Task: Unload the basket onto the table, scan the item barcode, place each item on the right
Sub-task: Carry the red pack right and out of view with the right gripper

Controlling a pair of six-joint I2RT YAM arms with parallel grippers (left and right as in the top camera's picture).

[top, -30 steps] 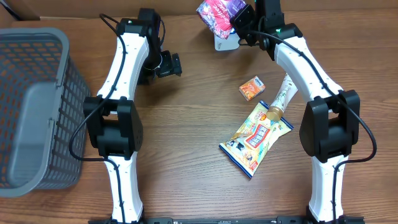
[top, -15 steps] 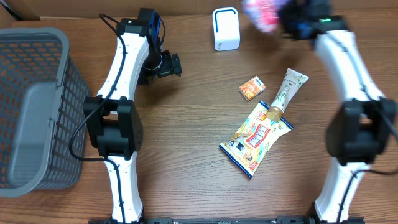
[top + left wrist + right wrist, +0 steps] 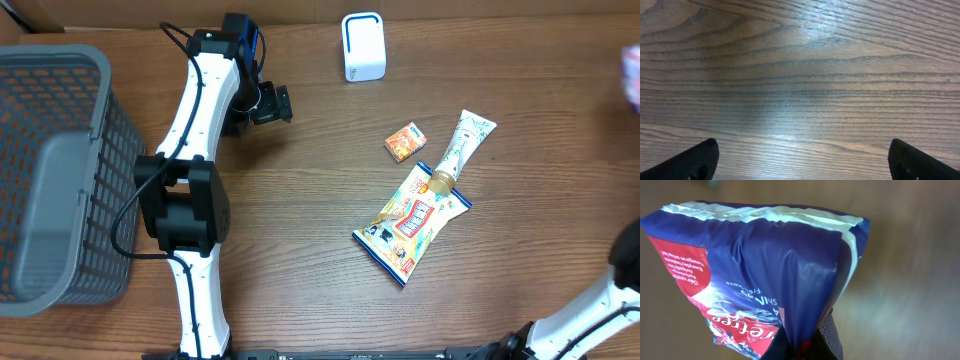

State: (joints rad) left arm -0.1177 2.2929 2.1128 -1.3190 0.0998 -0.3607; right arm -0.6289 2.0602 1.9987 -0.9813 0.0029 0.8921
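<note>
A brown wood-grain table [image 3: 300, 200] fills every view, with a grey mesh basket [image 3: 60, 55] at its left end and a white scanner [image 3: 363, 45] upright near the far edge. The right hand [image 3: 807, 342] is pressed together on the lower corner of a blue and red bag [image 3: 765, 265]. It pinches the crinkled foil so the bag stands up before its wrist camera, white sealed seam uppermost.

From overhead the bag shows only as a pink smear at the right border, well apart from the scanner, and the hand itself is cut off there. No barcode can be made out on the face shown, so I cannot tell whether the code side is turned the right way. Holding the bag clear of the table suits carrying it away from the scanner, and from here it sits well off the scanner's line.

The left hand [image 3: 270, 104] hangs spread wide over bare wood left of the scanner, holding nothing, likely parked out of the way. An orange box [image 3: 405, 142], a tube [image 3: 462, 148] and a yellow snack packet [image 3: 410, 222] lie mid-table. The tube's cap end meets the packet's top; all three are probably waiting their turn.
</note>
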